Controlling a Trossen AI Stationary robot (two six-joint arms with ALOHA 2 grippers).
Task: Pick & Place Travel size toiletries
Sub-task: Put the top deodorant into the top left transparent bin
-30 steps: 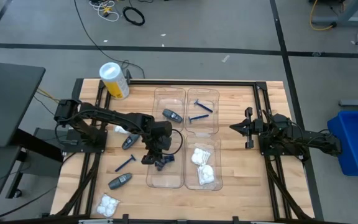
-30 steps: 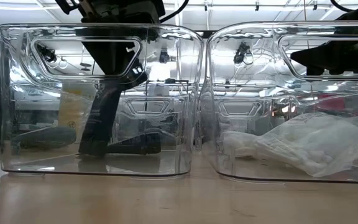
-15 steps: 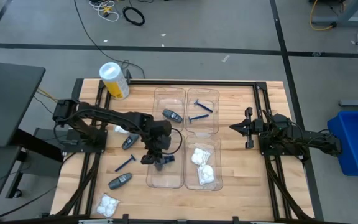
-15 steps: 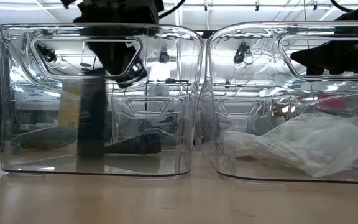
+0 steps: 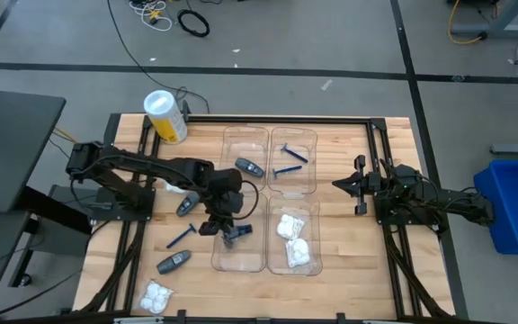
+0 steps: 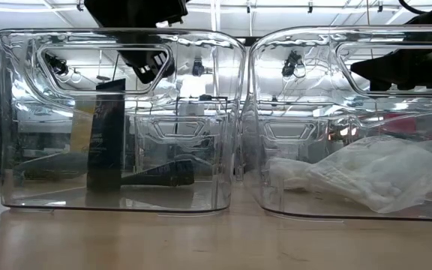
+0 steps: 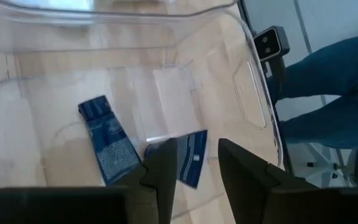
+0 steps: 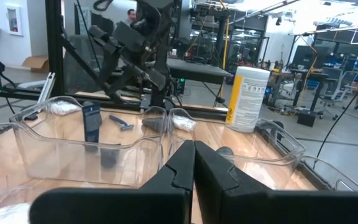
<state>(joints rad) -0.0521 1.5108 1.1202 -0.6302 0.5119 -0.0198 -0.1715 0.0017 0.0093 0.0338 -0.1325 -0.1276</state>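
My left gripper (image 5: 212, 225) (image 7: 197, 152) is open and hangs above the left part of the near left clear tray (image 5: 239, 268), touching nothing. Two dark blue tubes are in that tray. In the low view, one tube (image 6: 104, 142) stands upright on its end near the left wall, below the gripper (image 6: 147, 69). The other tube (image 6: 161, 176) lies flat on the tray floor. The left wrist view shows both tubes (image 7: 107, 148) (image 7: 191, 160). My right gripper (image 5: 344, 186) (image 8: 191, 163) waits shut at the table's right side.
On the table left of the trays lie a blue razor (image 5: 183, 236), grey tubes (image 5: 174, 262) (image 5: 187, 205) and white packets (image 5: 157, 295). The far trays hold a grey tube (image 5: 250, 167) and two razors (image 5: 289, 162). The near right tray holds packets (image 5: 292, 236). A yellow-and-white cylinder (image 5: 165, 115) lies at the far left corner.
My left gripper has let go of the dark tube inside the near left tray and risen. The tube, tilted in the fingers a second ago, now stands upright on the tray floor by itself.
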